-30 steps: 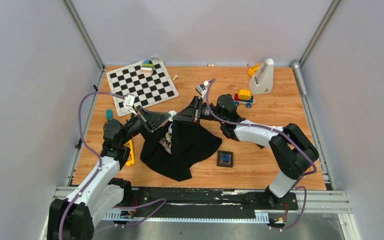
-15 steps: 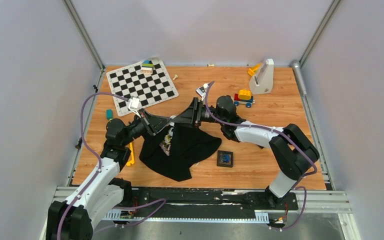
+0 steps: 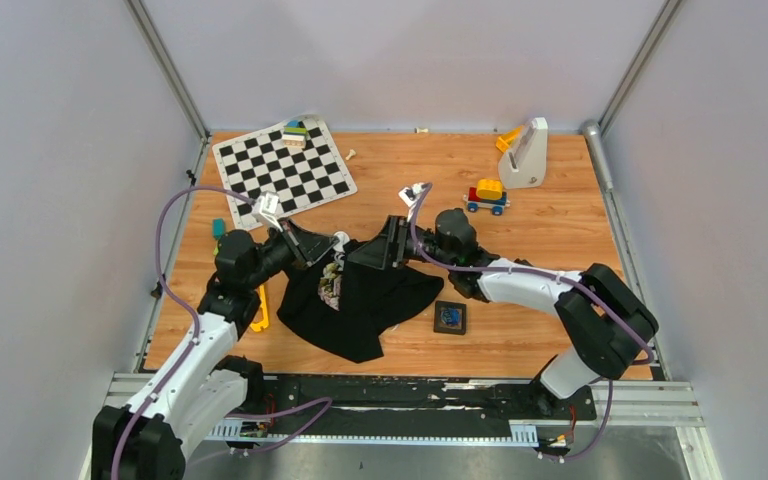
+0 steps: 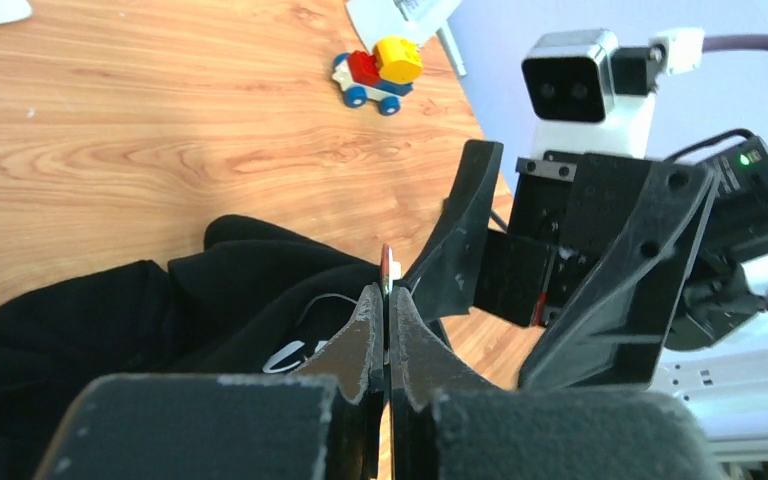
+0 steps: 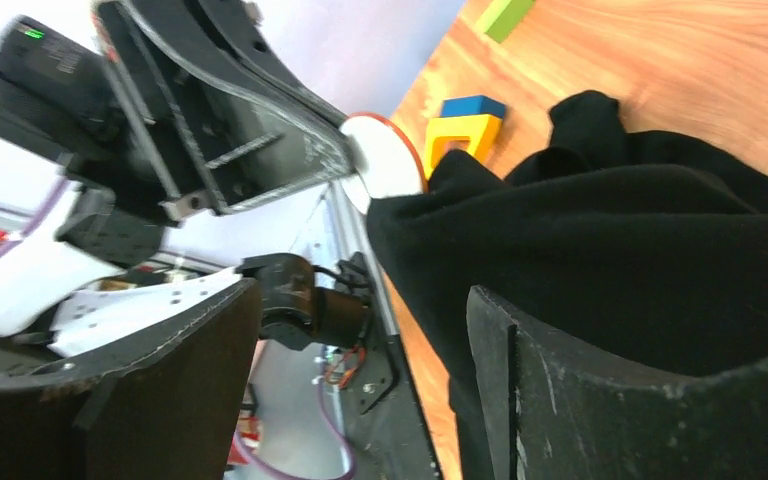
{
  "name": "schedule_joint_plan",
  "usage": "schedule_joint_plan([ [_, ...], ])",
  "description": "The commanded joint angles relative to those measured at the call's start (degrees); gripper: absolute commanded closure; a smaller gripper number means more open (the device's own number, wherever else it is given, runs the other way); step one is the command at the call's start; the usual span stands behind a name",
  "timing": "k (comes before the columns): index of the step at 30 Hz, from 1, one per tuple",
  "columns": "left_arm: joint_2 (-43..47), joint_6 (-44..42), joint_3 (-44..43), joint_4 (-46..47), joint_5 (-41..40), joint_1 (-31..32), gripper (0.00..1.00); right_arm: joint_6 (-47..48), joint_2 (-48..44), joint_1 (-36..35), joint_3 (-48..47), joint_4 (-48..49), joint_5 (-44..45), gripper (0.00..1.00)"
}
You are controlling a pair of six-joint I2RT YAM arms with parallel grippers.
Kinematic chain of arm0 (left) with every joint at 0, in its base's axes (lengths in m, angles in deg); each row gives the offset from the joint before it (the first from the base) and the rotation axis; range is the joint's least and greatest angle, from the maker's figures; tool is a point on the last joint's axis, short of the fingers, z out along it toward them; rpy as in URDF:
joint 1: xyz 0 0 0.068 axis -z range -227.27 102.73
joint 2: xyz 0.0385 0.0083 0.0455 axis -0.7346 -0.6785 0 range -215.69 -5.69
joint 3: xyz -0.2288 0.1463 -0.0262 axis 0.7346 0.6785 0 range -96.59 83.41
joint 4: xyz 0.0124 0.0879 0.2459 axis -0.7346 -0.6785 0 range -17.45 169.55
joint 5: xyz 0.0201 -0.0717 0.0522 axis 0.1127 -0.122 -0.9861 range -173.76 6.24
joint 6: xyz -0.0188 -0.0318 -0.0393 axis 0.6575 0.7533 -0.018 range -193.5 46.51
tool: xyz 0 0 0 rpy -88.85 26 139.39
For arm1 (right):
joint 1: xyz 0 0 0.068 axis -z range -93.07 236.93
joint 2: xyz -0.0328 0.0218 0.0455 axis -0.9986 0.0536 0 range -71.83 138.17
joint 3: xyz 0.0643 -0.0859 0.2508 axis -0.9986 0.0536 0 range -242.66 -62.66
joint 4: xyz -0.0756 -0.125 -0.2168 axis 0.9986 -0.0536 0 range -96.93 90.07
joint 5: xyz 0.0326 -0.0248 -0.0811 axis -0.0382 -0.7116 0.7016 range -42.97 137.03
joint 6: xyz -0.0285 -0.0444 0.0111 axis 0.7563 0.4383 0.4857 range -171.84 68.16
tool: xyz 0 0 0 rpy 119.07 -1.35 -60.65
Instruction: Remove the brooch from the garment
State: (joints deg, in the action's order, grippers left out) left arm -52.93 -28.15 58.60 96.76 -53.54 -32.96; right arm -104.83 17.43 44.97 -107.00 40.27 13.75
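Observation:
The black garment (image 3: 370,300) lies crumpled mid-table, its top edge pulled up. My left gripper (image 3: 337,243) is shut on the brooch (image 5: 385,160), a thin round disc at that raised edge. It shows white with a red rim in the right wrist view and edge-on (image 4: 386,262) between my own pads (image 4: 387,300). Black cloth (image 5: 610,260) hangs straight from the disc; I cannot tell whether it is still pinned. My right gripper (image 3: 358,257) stands open (image 5: 360,300) just right of the disc, its lower finger against the fabric and nothing between its fingers (image 4: 465,230).
A black square tray (image 3: 449,317) with a small blue round thing lies right of the garment. A yellow piece (image 3: 259,306) lies by the left arm. Farther back are a chessboard mat (image 3: 285,170) with blocks, a toy car (image 3: 487,195) and a white stand (image 3: 527,152).
My right gripper has opened and let go of the garment's raised edge, then drawn back toward the near side. The cloth has slumped lower. My left gripper stays shut on the disc.

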Motion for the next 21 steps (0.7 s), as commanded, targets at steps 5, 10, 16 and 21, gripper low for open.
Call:
schedule_joint_plan([
  [5,0.0,-8.0,-10.2,-19.2,-5.0,0.3,1.0,21.9,2.2,-9.9,-11.3,-20.9,24.1,0.28],
  [10,-2.0,-10.1,-15.0,-29.7,-5.4,0.3,1.0,21.4,5.9,-10.7,-16.7,-24.9,28.0,0.74],
  [16,-5.7,-16.6,-22.7,-45.9,-8.2,0.3,1.0,21.3,3.8,-9.2,-18.7,-27.2,32.0,1.0],
  [21,-6.2,-17.6,-23.0,-48.5,-9.4,0.3,1.0,21.6,1.1,-6.4,-18.5,-27.7,32.7,1.0],
])
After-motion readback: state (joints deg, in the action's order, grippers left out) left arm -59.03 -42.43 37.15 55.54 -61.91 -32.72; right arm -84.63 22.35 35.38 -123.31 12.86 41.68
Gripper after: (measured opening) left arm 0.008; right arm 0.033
